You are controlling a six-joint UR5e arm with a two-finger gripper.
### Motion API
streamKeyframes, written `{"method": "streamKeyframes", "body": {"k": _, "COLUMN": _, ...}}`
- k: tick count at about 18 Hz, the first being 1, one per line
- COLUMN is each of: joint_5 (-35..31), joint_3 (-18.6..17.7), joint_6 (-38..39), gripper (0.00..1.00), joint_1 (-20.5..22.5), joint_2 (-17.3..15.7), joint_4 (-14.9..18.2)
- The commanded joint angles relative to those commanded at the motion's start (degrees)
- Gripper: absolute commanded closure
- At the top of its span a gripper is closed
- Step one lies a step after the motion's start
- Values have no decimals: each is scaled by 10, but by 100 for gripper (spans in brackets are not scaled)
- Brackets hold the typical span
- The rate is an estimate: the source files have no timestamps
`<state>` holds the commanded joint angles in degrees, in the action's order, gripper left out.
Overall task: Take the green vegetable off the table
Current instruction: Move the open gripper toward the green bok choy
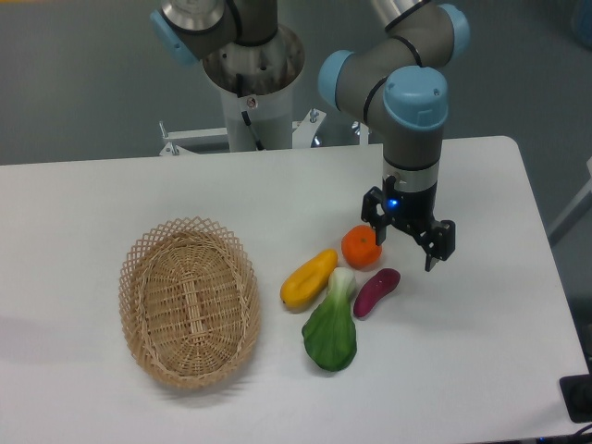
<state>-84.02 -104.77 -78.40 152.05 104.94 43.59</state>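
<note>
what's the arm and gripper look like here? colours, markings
Arm: grey tubular links with light-blue round joint caps, on a white pedestal base. A silver wrist ring sits above the black two-finger gripper, which shows a small blue light. A thin dark cable runs down the base. No readable markings.

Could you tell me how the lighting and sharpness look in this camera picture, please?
In the camera view the light is even and soft; the table shows only faint shadows. A small glossy highlight sits on the green vegetable. The gripper shows a small blue light. The edges look slightly soft, but nothing is badly blurred.
</note>
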Motion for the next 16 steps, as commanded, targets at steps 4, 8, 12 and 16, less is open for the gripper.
{"method": "streamKeyframes", "body": {"k": 4, "joint_5": 9, "joint_3": -5, "joint_6": -1, "gripper": 0, "joint_1": 1, "joint_2": 0, "joint_4": -1}}
{"method": "streamKeyframes", "body": {"k": 8, "joint_5": 25, "joint_3": -9, "joint_6": 47, "gripper": 0, "joint_1": 0, "joint_2": 0, "joint_4": -2}}
{"method": "streamKeyframes", "body": {"k": 12, "joint_5": 42, "joint_3": -15, "joint_6": 77, "gripper": 0, "joint_1": -2, "joint_2": 3, "joint_4": -2}}
{"method": "streamKeyframes", "body": {"k": 16, "joint_5": 36, "joint_3": -28, "joint_6": 168, "gripper": 0, "joint_1": -47, "joint_2": 3, "joint_4": -6}}
